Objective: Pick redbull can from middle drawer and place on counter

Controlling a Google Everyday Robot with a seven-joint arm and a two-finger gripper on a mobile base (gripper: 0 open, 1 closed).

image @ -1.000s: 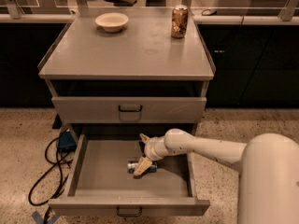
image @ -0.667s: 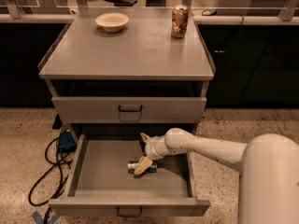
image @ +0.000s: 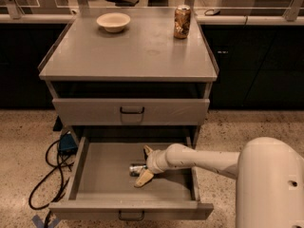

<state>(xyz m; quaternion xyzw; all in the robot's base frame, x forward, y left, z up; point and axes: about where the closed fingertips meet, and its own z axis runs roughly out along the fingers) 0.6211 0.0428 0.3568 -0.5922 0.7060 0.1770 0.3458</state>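
The tool [image: 145,165] is held low inside the open drawer [image: 102,175], its fingers spread apart around the can [image: 136,169], which lies tipped over on the drawer floor. Nothing is gripped yet; the spread seems meant for closing across the can's narrow body.

Speckled terrazzo floor [image: 247,127]; dark cabinets [image: 259,65] behind; pale ledge [image: 28,18] above them.
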